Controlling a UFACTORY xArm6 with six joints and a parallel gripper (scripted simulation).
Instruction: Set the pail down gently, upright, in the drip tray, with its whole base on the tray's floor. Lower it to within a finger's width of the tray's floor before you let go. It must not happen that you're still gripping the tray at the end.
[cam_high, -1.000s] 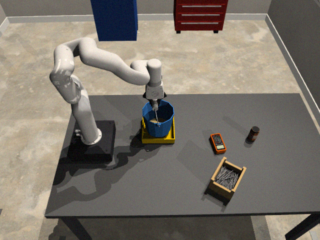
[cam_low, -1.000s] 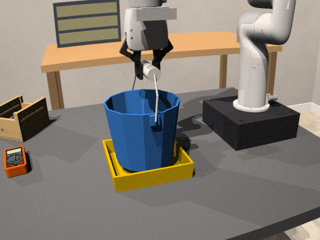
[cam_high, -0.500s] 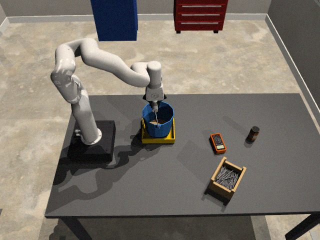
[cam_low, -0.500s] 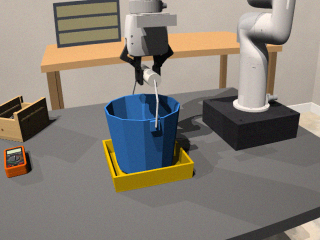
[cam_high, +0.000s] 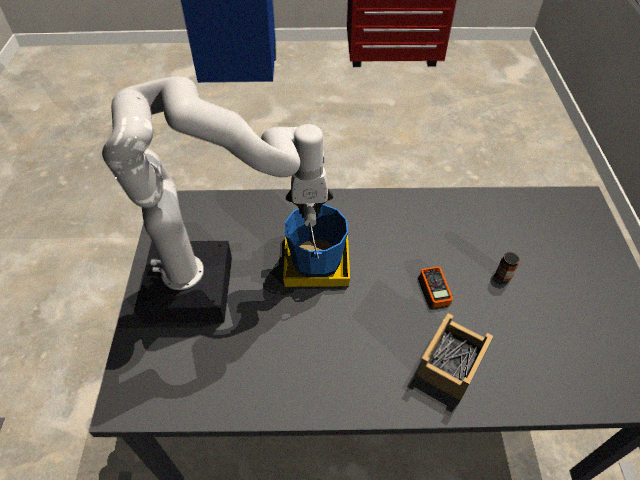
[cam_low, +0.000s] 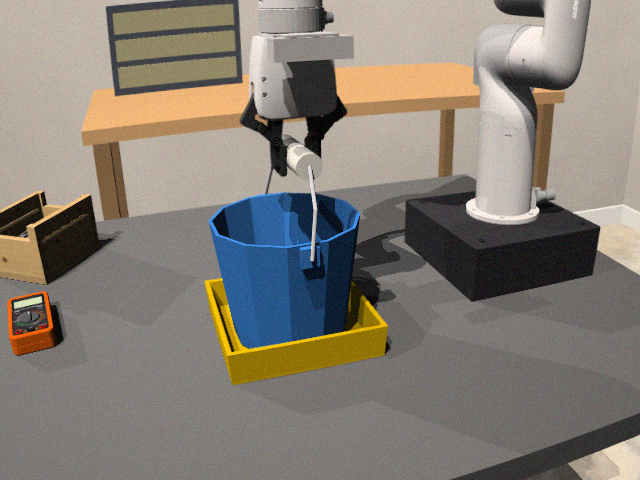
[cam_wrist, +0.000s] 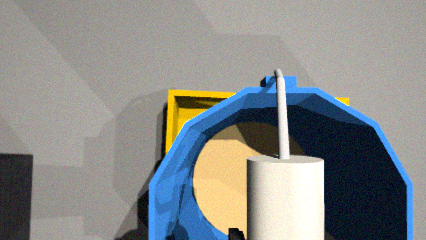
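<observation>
The blue pail stands upright inside the yellow drip tray. Its base is below the tray's rim, and the tray's front wall hides whether it touches the floor. My gripper is straight above the pail, shut on the white cylindrical grip of the pail's wire handle, which is raised upright. The pail's tan floor shows in the wrist view.
An orange multimeter, a wooden crate of nails and a small dark jar lie on the grey table, away from the tray. The arm's black base block stands close beside the tray.
</observation>
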